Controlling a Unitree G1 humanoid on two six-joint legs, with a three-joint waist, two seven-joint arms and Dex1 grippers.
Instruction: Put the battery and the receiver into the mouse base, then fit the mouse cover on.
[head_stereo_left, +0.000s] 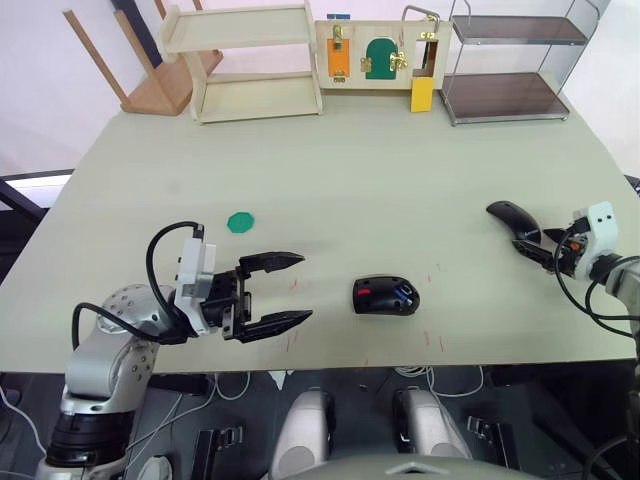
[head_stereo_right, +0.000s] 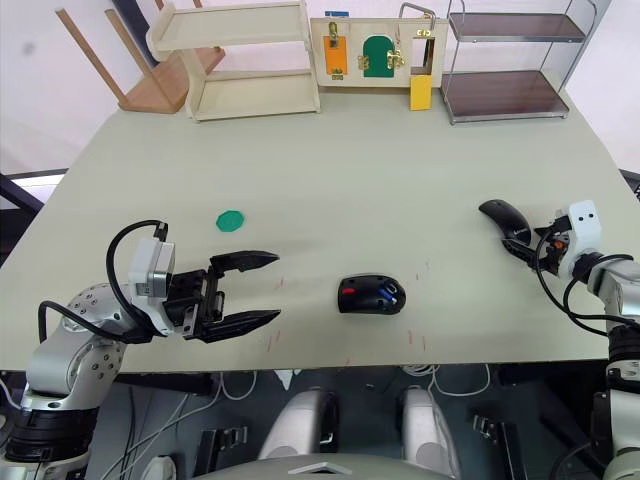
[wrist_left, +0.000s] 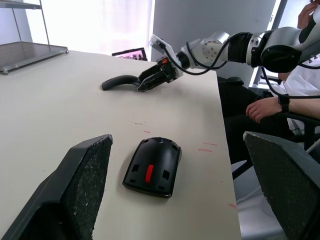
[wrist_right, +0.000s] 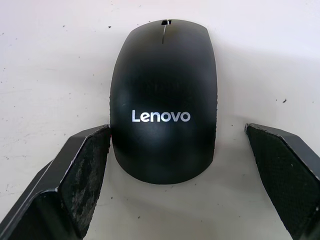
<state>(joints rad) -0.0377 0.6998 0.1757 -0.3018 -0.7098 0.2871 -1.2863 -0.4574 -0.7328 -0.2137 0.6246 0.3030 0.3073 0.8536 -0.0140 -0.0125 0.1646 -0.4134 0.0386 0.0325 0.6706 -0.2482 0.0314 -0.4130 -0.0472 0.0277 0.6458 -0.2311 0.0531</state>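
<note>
Nearest to us, the left claw (head_stereo_left: 285, 290) is held well above the table (head_stereo_left: 400, 150) with its two black fingers spread wide and nothing between them. Just ahead of its tips, a little apart, we see the mouse base (head_stereo_left: 386, 296) lying on the table, a black shell with a red part and a blue thing in its hollow. That blue thing is most likely the battery (head_stereo_left: 403, 293), though it is too small for us to be sure. We cannot make out the receiver.

Off to the right, well apart from the base, the right claw (head_stereo_left: 536, 251) reaches toward the mouse cover (wrist_right: 164, 100), which lies on the table. Its fingers are spread, one on each side of the cover's near end. One pad (wrist_right: 90, 170) sits right against the cover's edge, but we cannot tell whether it touches; the other stands clear.

Beyond the left claw, a flat green disc (head_stereo_left: 240, 222) lies on the table.

At the far edge we see a pale wooden shelf (head_stereo_left: 250, 60), a board with latches (head_stereo_left: 380, 55) and a wire rack (head_stereo_left: 510, 60). A person's hand (wrist_left: 267, 107) shows past the table's side, cut off by the frame.
</note>
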